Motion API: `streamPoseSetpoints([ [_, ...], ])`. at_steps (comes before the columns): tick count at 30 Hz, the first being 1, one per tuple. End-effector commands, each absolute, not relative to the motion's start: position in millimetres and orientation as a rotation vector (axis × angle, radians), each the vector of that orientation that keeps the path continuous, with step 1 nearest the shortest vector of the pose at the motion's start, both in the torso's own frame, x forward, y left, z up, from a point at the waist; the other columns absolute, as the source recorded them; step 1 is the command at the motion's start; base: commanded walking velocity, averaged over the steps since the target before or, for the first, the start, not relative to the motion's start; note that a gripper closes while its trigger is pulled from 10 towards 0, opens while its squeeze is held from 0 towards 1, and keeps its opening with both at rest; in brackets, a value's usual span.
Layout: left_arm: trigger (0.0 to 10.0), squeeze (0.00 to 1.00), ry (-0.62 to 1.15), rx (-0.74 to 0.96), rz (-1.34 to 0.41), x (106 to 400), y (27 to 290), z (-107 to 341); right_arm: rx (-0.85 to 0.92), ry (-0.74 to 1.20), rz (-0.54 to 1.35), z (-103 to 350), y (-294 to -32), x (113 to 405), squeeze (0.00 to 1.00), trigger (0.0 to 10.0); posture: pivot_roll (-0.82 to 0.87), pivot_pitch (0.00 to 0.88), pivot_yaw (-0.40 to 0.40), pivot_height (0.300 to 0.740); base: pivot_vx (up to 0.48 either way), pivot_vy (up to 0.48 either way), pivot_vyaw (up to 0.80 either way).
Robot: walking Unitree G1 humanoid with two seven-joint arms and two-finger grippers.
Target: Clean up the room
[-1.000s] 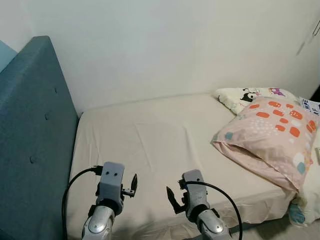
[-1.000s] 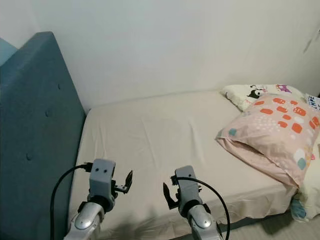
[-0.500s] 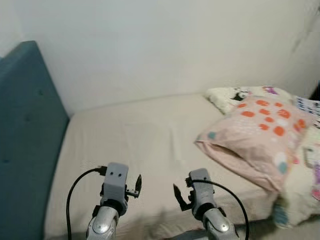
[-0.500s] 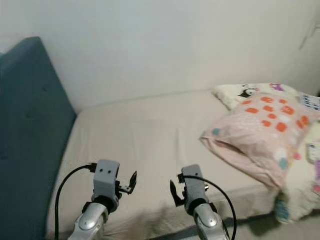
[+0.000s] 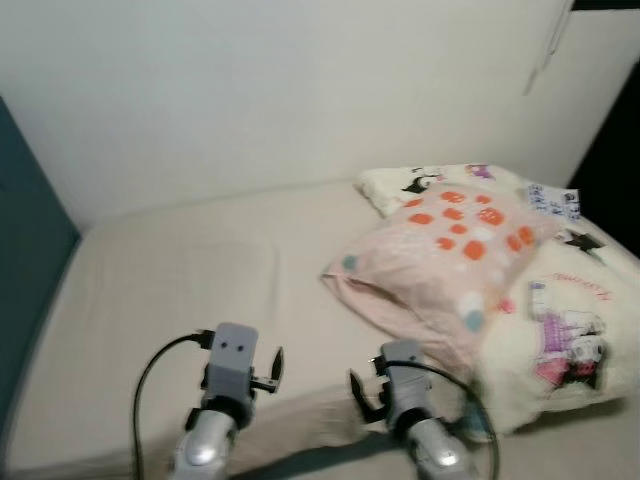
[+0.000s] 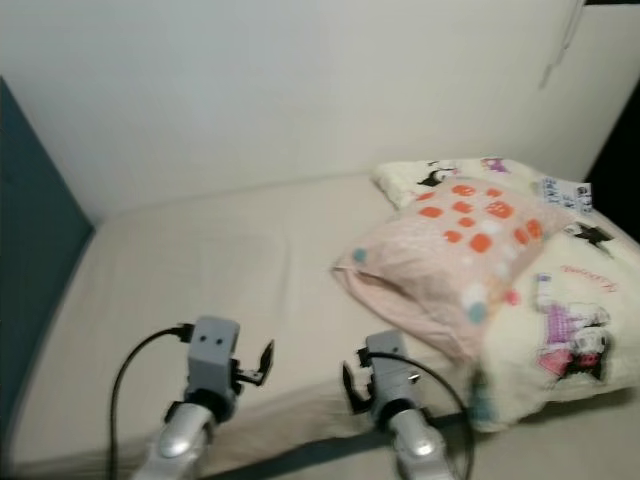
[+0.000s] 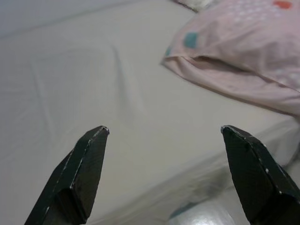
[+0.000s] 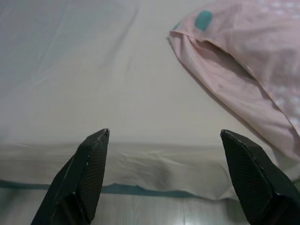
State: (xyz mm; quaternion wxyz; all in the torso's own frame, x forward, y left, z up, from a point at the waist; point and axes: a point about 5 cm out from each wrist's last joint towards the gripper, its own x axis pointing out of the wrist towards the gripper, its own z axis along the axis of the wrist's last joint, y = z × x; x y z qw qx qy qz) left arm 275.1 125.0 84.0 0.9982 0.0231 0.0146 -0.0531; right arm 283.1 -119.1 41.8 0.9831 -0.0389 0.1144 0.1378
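Now both my jaws hang open and empty by the bed, eyeing the soft, light pillow; best pinched at its near corner.

bed sheet: plain beige | pillow: pink, orange and teal spots | blanket: cream, cartoon prints | headboard: teal | wall: white
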Motion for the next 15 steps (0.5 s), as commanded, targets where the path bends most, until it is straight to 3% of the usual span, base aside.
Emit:
streamPoseSetpoints([
  [1, 10.0, 0.00, 0.044, 0.051, -0.105, 271.9, 125.5, 80.1, -0.078, 0.245, 0.272, 39.3, -122.0, 280.8, 0.00, 10.0, -0.02, 0.137, -0.009, 0.740, 0.000, -0.465, 0.00],
  [15, 10.0, 0.00, 0.044, 0.065, -0.119, 271.9, 124.1, 79.9, -0.075, 0.244, 0.263, 39.2, -122.2, 280.7, 0.00, 10.0, -0.02, 0.136, -0.004, 0.740, 0.000, -0.465, 0.00],
])
